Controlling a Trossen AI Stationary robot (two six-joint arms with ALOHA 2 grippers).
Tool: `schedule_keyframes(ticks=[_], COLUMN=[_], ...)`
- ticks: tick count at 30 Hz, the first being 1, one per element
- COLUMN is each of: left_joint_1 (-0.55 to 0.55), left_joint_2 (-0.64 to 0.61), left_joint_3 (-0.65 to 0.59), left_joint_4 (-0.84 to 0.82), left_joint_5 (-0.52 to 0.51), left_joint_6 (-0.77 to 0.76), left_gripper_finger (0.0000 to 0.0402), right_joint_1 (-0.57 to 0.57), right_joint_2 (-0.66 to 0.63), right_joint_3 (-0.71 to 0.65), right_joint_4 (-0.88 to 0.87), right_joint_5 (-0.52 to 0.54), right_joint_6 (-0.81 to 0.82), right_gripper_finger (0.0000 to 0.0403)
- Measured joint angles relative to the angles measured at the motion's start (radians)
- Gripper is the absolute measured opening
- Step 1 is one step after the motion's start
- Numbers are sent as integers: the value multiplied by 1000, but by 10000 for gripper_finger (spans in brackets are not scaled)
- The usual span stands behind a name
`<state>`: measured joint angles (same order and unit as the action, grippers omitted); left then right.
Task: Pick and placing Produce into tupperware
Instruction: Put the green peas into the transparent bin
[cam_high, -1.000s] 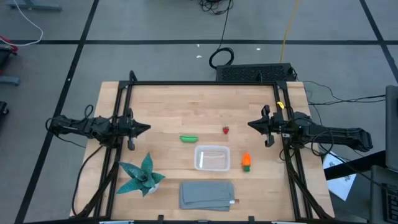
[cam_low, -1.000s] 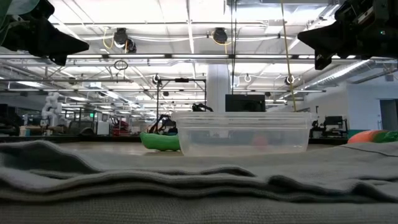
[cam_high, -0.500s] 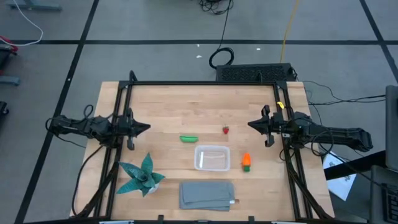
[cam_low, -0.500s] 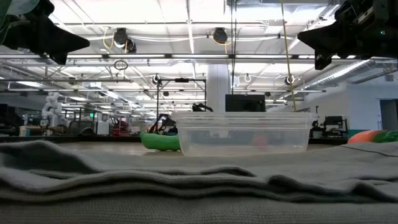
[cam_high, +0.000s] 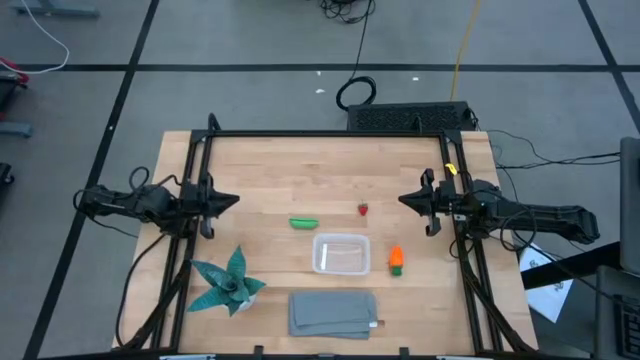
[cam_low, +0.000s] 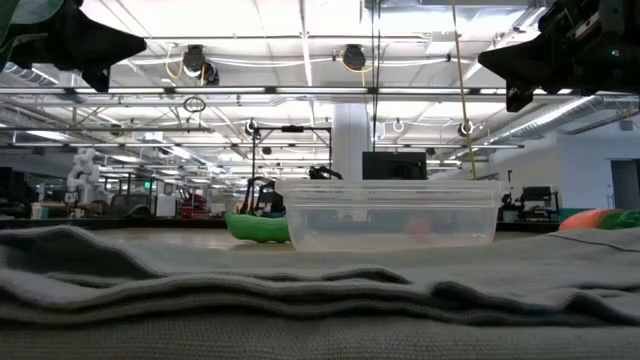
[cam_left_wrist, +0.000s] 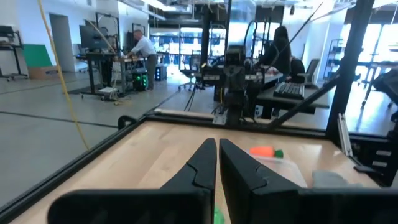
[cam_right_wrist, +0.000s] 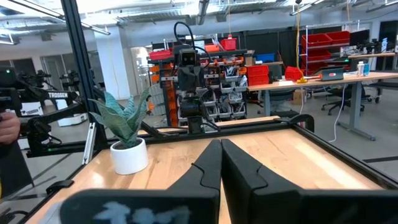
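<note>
The green pod (cam_high: 304, 223) lies on the table just beyond the clear tupperware (cam_high: 341, 253), toward the left. The red strawberry piece (cam_high: 363, 209) lies beyond the tupperware's right part. The orange carrot (cam_high: 396, 259) lies beside its right wall. In the low view the pod (cam_low: 255, 227) shows left of the tupperware (cam_low: 390, 215), and the carrot (cam_low: 595, 218) at the right. My left gripper (cam_high: 234, 201) hovers shut over the table's left side. My right gripper (cam_high: 403, 200) hovers shut over the right side. In the wrist views the left gripper (cam_left_wrist: 217, 163) and the right gripper (cam_right_wrist: 221, 163) hold nothing.
A teal spiky plant (cam_high: 228, 282) stands near the table's front left corner. A folded grey cloth (cam_high: 333, 312) lies at the near edge, in front of the tupperware. A black frame (cam_high: 320, 135) borders the table. Bare wood lies between the two grippers.
My left gripper has risen a little, staying shut. The produce, the tupperware and my right arm have kept still.
</note>
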<state>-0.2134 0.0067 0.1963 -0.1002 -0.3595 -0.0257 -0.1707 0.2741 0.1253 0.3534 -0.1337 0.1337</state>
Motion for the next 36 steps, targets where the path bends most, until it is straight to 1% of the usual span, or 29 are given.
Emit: schedule_keyframes(ticks=[3, 9, 16, 18, 25, 31, 36], left_joint_1=[0, 0, 0, 0, 0, 0, 0], left_joint_2=[0, 2, 76, 109, 188, 210, 232], left_joint_3=[0, 0, 0, 0, 0, 0, 0], left_joint_4=[7, 7, 24, 59, 183, 208, 216], left_joint_5=[-16, -109, -195, -200, -201, -201, -201], left_joint_6=[1, -15, -64, -61, 26, 15, 23], left_gripper_finger=[21, 21, 21, 21, 21, 21, 21], right_joint_1=[0, 0, 0, 0, 0, 0, 0], right_joint_2=[3, 18, 38, 42, 44, 43, 43], right_joint_3=[0, 0, 0, 0, 0, 0, 0], right_joint_4=[0, -1, 1, 0, 17, 28, 24], right_joint_5=[0, 2, 2, 2, 2, 2, 3], right_joint_6=[-8, -28, -43, -42, -42, -53, -94], right_gripper_finger=[0, 0, 0, 0, 0, 0, 0])
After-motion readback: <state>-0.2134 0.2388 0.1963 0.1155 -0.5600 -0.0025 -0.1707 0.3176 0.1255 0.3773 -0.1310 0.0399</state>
